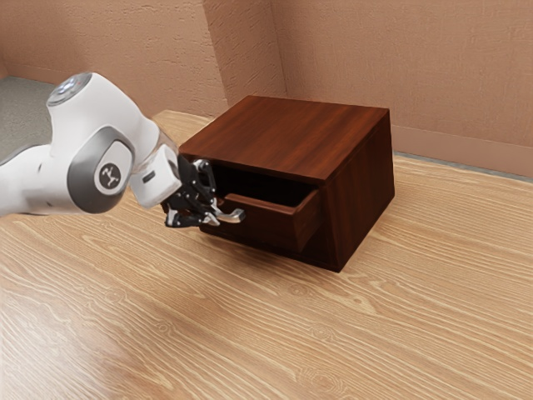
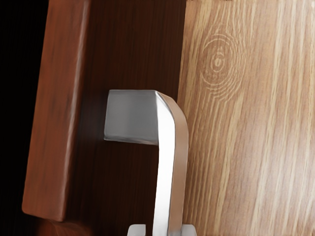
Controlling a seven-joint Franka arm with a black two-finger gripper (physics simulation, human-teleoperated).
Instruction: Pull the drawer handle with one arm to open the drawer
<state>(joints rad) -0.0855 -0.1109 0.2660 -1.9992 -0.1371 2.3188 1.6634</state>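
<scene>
Outside, end effector [image 1: 210,217] clamped on handle [image 1: 232,216], drawer [image 1: 268,222] ajar — closer, handle's bend.

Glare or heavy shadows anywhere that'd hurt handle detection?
Exterior view: even light, a soft shadow on the table under the drawer, its opening dark, the handle a small bright glint. Wrist view: the handle carries a bright streak along its bar, not washed out; a black band runs beside the drawer front.

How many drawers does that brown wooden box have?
1. The drawer is partly pulled out of the cabinet front, with the tool at its handle. Other cabinet sides are hidden, so more could exist.
</scene>
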